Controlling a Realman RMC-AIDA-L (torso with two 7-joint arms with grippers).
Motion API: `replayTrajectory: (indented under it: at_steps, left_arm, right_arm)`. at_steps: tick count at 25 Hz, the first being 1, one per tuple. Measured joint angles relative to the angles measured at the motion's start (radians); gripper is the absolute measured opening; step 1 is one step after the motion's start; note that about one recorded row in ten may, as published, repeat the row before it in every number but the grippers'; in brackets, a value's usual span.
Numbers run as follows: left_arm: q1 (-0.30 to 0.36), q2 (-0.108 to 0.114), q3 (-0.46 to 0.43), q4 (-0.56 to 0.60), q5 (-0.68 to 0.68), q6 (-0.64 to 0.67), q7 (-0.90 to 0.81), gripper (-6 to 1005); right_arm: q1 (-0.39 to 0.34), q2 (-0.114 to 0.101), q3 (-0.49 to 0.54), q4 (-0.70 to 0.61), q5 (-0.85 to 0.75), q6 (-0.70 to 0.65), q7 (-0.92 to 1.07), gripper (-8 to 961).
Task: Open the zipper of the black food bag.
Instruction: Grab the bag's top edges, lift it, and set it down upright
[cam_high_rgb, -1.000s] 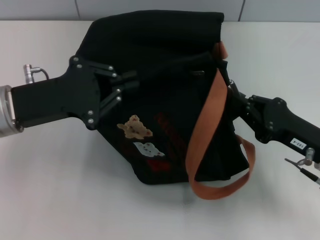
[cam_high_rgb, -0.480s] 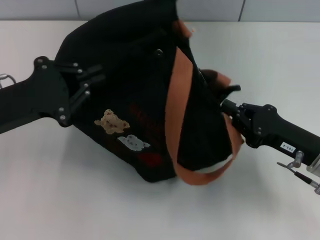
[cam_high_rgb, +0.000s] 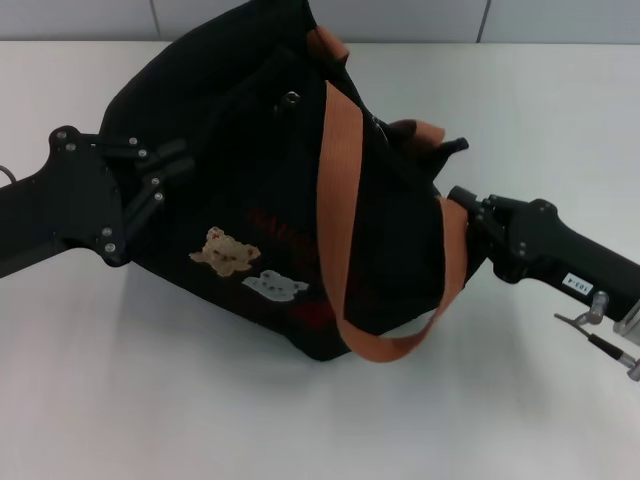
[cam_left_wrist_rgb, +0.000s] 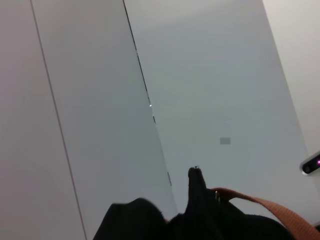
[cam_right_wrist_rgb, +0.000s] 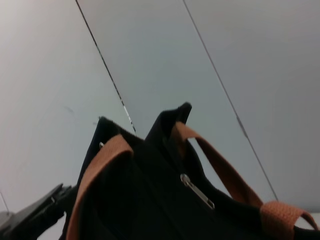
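Sitting mid-table, the black food bag (cam_high_rgb: 260, 180) leans, silver zipper (cam_right_wrist_rgb: 196, 191) pull showing on top. At nine o'clock the left claw (cam_high_rgb: 170, 170) pinches its fabric; at three o'clock the right claw (cam_high_rgb: 455, 205) presses in, grip unclear.

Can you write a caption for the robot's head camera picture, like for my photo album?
Left gripper and right gripper press against the sides of the black food bag.
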Motion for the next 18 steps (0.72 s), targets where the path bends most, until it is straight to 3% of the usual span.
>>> replayTrajectory:
  at_steps: [6,16,18]
  left_arm:
    - [-0.012,-0.002,0.002,0.0,-0.003,0.004,0.004,69]
    - [-0.037,-0.004,0.004,-0.001,-0.003,0.016,0.004,69]
    - [-0.04,-0.005,0.005,-0.001,-0.003,0.017,0.004,69]
  right_arm:
    - [0.008,-0.001,0.001,-0.005,0.091,-0.022,-0.046,107]
    - [0.069,-0.001,-0.012,0.0,0.089,-0.005,-0.067,294]
    - [0.071,-0.001,-0.012,-0.002,0.089,-0.005,-0.067,294]
